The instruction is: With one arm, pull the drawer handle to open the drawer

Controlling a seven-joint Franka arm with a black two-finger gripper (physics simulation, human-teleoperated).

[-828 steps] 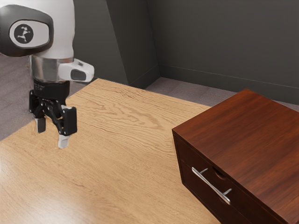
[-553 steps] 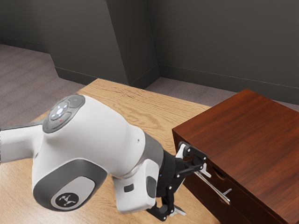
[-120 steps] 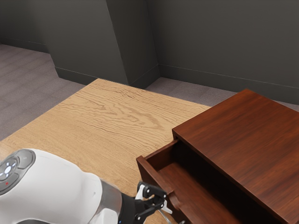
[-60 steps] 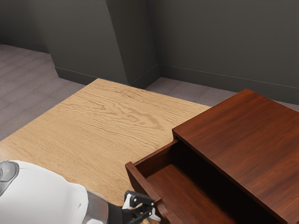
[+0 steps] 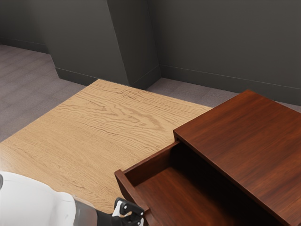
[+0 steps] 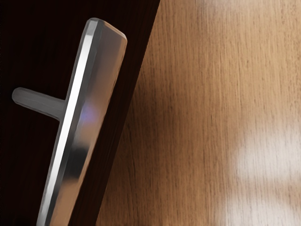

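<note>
At the exterior view's lower edge, my hand sits tight against the front of the drawer. The steel handle runs close under my wrist camera, standing off the dark front on its post. Whether I am clamped on it I cannot tell.

The drawer has come further out of the cabinet than half a second ago, and much further than a second ago. Its front has slid toward the exterior view's lower left, and my hand has gone back with it. Its reddish floor now lies well exposed under the cabinet's top, so I judge the opening all but done.

The counter lies bare beside the drawer front, with nothing for the drawer to strike. The tighter limit is my own arm, bunched just behind the hand. I cannot see how much rail remains, so any further pull should be short and straight.
</note>
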